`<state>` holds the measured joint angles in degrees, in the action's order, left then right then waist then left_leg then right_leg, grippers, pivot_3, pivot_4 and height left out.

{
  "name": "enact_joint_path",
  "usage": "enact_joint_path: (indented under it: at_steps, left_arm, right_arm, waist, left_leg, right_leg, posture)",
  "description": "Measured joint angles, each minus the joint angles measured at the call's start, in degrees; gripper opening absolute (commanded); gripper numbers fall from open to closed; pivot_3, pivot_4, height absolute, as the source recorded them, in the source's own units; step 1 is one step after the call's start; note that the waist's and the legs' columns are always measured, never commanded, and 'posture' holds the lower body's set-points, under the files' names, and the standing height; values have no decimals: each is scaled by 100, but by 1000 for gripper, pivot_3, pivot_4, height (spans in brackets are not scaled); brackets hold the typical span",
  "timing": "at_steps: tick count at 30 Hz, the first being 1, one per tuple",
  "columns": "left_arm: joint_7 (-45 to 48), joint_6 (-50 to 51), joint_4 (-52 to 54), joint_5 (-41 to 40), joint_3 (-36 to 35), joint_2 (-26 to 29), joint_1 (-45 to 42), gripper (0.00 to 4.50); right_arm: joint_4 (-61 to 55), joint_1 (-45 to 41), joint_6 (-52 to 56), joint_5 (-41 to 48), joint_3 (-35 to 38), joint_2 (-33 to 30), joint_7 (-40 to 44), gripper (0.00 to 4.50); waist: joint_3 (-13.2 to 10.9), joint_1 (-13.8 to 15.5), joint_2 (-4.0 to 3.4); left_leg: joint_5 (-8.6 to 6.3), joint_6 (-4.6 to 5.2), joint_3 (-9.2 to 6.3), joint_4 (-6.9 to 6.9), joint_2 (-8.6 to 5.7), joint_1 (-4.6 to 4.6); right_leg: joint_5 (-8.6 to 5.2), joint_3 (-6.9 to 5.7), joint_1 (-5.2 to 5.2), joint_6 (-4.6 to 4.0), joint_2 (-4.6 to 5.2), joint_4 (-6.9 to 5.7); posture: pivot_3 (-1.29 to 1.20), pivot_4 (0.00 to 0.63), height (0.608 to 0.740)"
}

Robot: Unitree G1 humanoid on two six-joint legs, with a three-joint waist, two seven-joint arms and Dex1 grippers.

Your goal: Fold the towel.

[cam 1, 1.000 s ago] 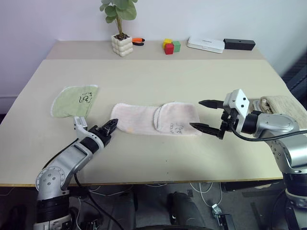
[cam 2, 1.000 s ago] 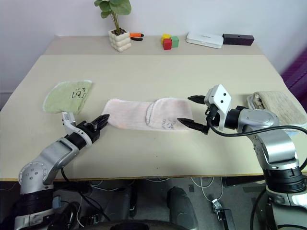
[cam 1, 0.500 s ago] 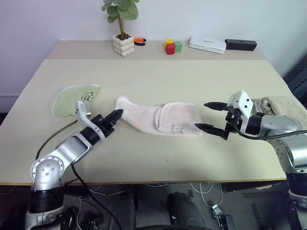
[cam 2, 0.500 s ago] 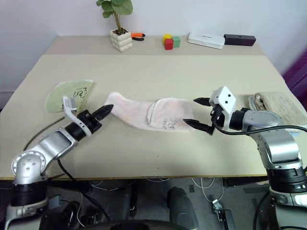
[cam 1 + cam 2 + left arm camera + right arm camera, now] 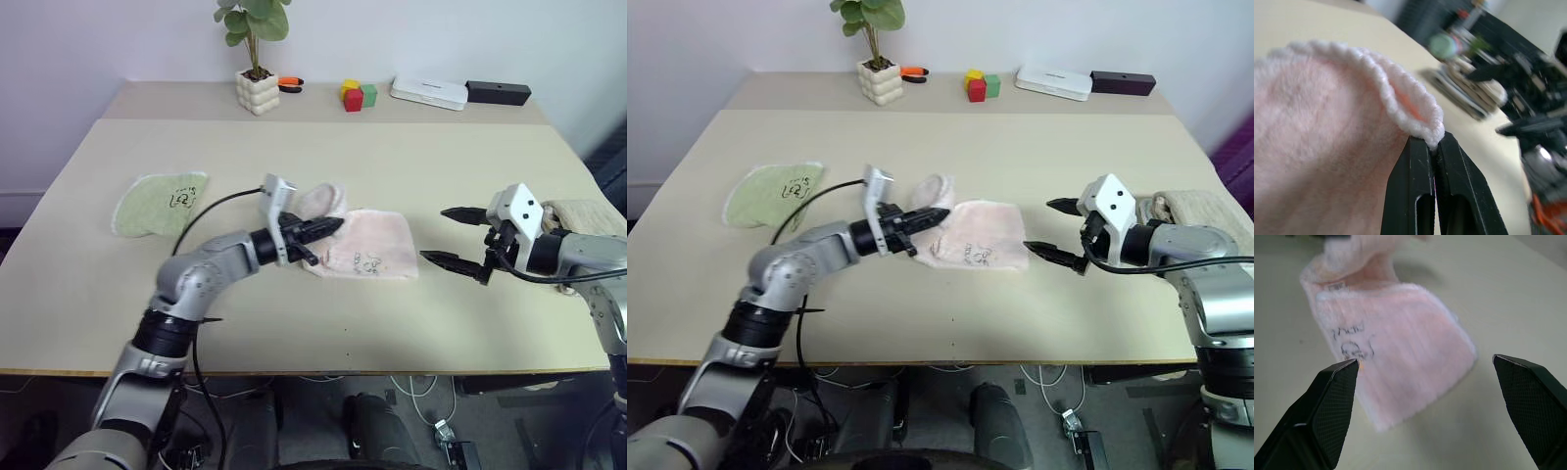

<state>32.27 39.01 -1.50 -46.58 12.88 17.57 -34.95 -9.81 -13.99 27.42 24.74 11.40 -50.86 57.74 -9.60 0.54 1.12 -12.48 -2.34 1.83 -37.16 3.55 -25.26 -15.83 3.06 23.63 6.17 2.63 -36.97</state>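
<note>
I see my left end effector pinching the towel by its edge, lifted above the part lying mid-tabletop. Its dark printed mark is unreadable. My right end effector gapes wide nearby, holding nothing.

Left gripper, clamped on towel edge, swung from desk's left side toward centre, carrying towel's left end up and over right half. Towel went from long flat strip to shorter, bunched shape, lifted edge raised above desk. Right gripper, fingers wide apart, drew back from towel's right end.
</note>
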Motion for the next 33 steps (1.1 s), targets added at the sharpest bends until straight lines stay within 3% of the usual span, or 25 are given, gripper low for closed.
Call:
enact_joint_path:
  at_steps: [7,24,27,33]
  left_arm:
    - [741,-195,-534,736,299,-664,-357,60]
    - [1519,-943,-2931,2129,361,-1965,-1247,60]
    - [1626,-914,-3223,2290,364,-2059,-1287,975]
    - [1707,-925,-3364,2450,314,-2207,-1299,3932]
  right_arm:
    - [-497,421,247,314,581,15,-291,4500]
    - [-1205,1056,472,496,979,29,-795,4500]
    - [-1218,1077,474,517,982,29,-838,4500]
    - [-1221,1068,470,533,975,30,-905,4500]
  waist:
    - [1,7,-4]
    - [0,14,-3]
    - [0,14,-3]
    - [0,13,-2]
  left_leg:
    - [0,0,-10,2,1,3]
    - [-1,1,-14,-2,-5,-1]
    - [-1,1,-15,-2,-5,-1]
    - [-1,1,-16,-2,-5,-1]
  right_leg:
    - [-3,-3,1,-2,-6,-12]
    - [-4,-4,-1,-4,-1,-6]
    - [-4,-4,-1,-3,-1,-7]
    - [-4,-4,-1,-3,-1,-7]
  posture:
    - [0,150,740]
    - [0,150,740]
    - [0,150,740]
    - [0,150,740]
